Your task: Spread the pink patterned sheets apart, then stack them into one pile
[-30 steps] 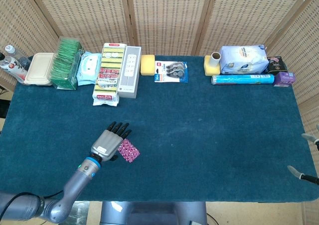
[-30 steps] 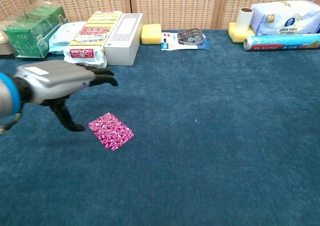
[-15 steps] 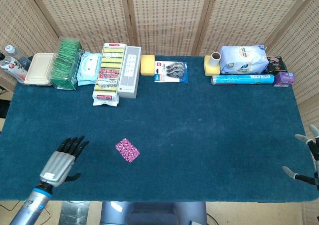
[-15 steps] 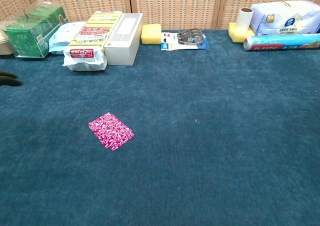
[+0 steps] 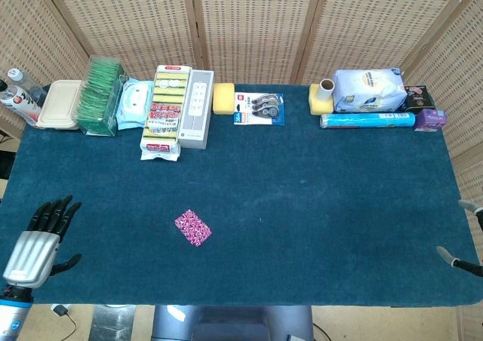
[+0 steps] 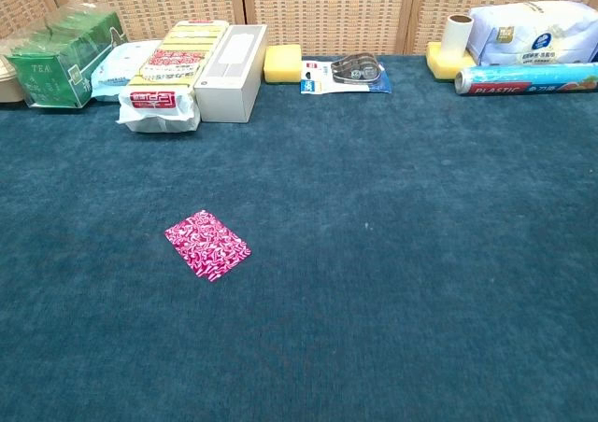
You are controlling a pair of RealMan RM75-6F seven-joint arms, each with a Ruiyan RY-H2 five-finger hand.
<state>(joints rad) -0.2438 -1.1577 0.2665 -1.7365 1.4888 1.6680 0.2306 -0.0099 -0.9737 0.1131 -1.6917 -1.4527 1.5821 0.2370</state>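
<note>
**Left hand drawn back to the table's near-left corner, pink sheets left in one pile**

The left hand (image 5: 36,243) is now at the near-left edge of the table (image 5: 317,205), released, fingers spread and holding nothing. Half a second ago it was further in over the cloth, and a second ago it rested right beside the sheets; the chest view no longer shows it at all. At the near-right edge only a couple of fingertips of the right hand (image 5: 462,259) show, too little to tell how that hand is set; they sit slightly further out than half a second ago.

The pink patterned sheets (image 5: 192,228) lie flat on the blue cloth, well to the right of the left hand and a little beyond it, touched by neither hand. In the chest view they (image 6: 207,245) read as one small overlapped pile with edges slightly offset, in the same spot and at the same angle as in both earlier frames.

Far beyond the left hand, along the back edge, stand a beige lidded container (image 5: 60,104), a green tea pack (image 5: 101,96), a wet-wipes packet (image 5: 134,104), a sponge multipack (image 5: 165,112) and a white power strip box (image 5: 195,109). Further right are a yellow sponge (image 5: 223,98), a carded tape pack (image 5: 259,108), a paper roll (image 5: 326,90), a plastic-wrap box (image 5: 367,120) and a white bag (image 5: 368,89). None of these has shifted.
</note>
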